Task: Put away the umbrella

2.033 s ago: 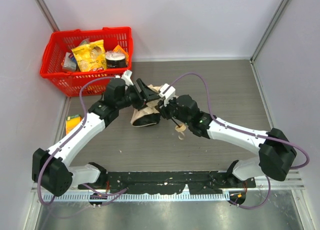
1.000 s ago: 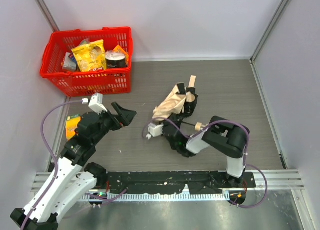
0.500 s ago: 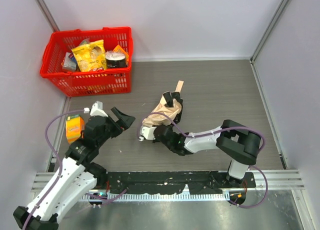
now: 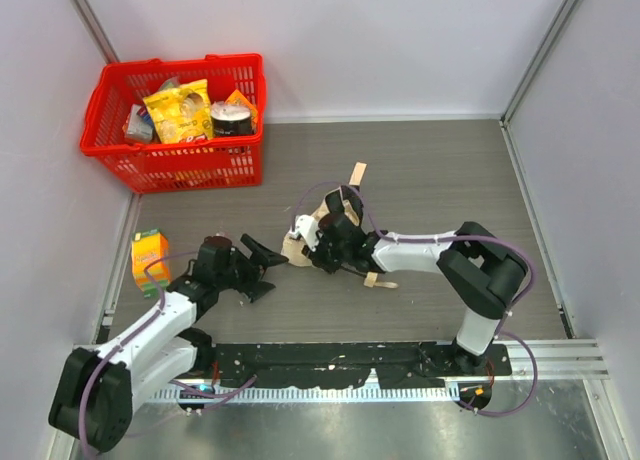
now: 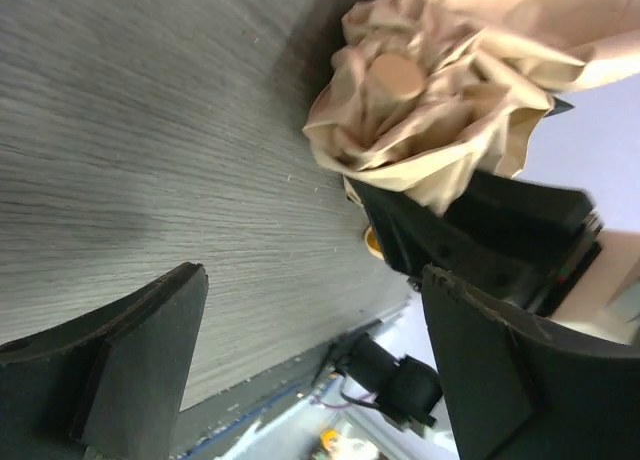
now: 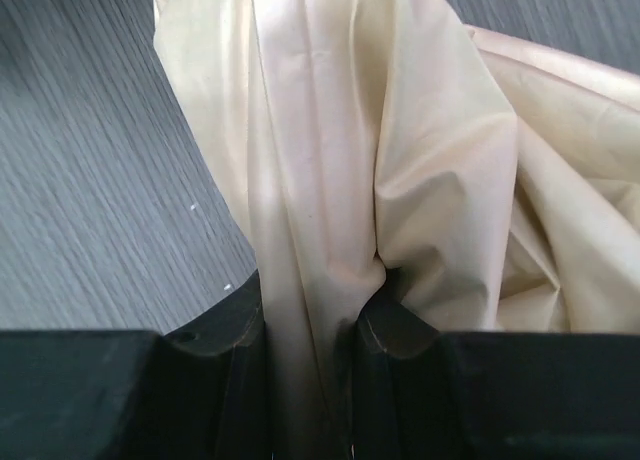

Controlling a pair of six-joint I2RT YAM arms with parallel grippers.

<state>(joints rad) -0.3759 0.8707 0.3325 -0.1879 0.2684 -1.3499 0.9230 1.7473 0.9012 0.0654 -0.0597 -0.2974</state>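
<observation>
Two arms in shot, both low over the table [image 4: 450, 180]. R gripper [image 6: 305, 330] is clamped on the umbrella [image 6: 350, 130]. On the R wrist cam its black fingers [image 6: 225, 330] pinch a fold of the pale beige fabric betw them, w/ cloth bunched above the pinch.

On the top cam the umbrella sits about mid-table, a crumpled beige bundle w/ the R gripper on it. Its beige strap [image 4: 357, 173] sticks out toward the far side. A small cream piece [image 4: 378, 279] lies just on the near side of the R forearm. Could be the handle, can't tell.

L gripper [image 4: 268, 273] is spread wide w/ nothing in it. It points at the umbrella's left end, just beside it, no contact that I can see. On the L wrist cam the bunched end of the canopy faces me w/ a round tan cap [image 5: 395, 75], and the R gripper's black body is right behind it.

Red basket [image 4: 200, 165] w/ snack packs is in the far-left corner, well apart from the umbrella. Orange carton [image 4: 148, 258] is at the left edge, near the L arm.
</observation>
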